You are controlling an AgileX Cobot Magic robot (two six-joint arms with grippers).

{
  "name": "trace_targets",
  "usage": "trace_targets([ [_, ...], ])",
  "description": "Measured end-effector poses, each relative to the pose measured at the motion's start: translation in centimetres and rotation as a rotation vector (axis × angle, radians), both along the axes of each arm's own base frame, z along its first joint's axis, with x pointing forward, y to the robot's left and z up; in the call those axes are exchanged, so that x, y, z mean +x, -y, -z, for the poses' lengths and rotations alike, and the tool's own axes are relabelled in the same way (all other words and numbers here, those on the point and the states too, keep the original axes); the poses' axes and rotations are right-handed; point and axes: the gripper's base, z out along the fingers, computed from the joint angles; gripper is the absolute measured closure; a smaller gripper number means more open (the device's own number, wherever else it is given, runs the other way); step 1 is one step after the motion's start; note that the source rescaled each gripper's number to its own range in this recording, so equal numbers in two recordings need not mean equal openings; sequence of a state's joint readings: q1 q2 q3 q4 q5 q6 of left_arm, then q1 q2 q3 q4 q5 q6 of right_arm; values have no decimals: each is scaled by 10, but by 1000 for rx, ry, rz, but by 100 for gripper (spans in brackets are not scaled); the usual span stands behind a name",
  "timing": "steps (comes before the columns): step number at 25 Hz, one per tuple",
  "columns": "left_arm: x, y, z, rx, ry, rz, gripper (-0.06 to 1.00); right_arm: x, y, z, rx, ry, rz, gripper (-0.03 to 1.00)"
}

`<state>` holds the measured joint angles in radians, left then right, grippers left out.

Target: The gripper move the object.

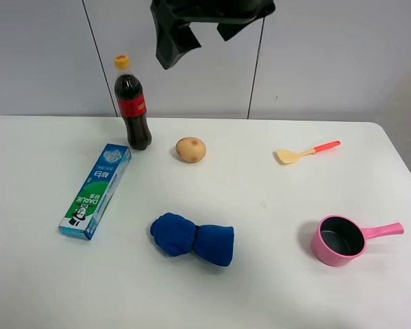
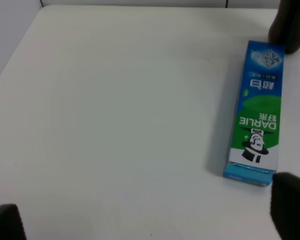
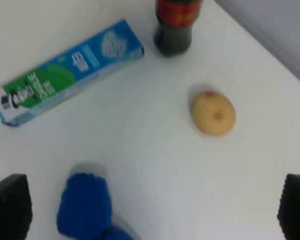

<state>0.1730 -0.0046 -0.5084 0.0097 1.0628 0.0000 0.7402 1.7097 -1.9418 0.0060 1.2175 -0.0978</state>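
Note:
The cola bottle (image 1: 132,103), clear plastic with a red label and a yellow cap, stands upright at the back left of the white table (image 1: 274,205). Its dark base shows in the left wrist view (image 2: 290,25), and its lower part shows in the right wrist view (image 3: 176,22). My left gripper (image 2: 147,220) is open and empty, well short of the bottle, with the toothpaste box between them. My right gripper (image 3: 152,210) is open and empty, high above the table. Only my right gripper shows clearly in the exterior high view.
A green-blue toothpaste box (image 1: 96,190) lies just in front of the bottle. A potato (image 1: 190,149) sits to the bottle's right. A blue cloth (image 1: 192,238), a pink pot (image 1: 342,240) and a small spatula (image 1: 305,152) lie further off. A black shape (image 1: 192,20) hangs at the top.

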Motion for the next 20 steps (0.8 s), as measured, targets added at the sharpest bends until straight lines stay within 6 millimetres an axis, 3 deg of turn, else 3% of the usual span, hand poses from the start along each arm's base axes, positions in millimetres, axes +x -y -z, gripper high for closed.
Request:
trace_targets([
  [4, 0, 0, 0, 0, 0, 0, -6, -12, 35, 11, -28, -62, 87, -3],
  [11, 0, 0, 0, 0, 0, 0, -6, -28, 135, 27, -30, -139, 368, -3],
  [15, 0, 0, 0, 0, 0, 0, -6, -58, 187, 30, -1, -133, 536, -3],
  [20, 0, 0, 0, 0, 0, 0, -6, -117, 234, 35, 40, -64, 733, -3],
])
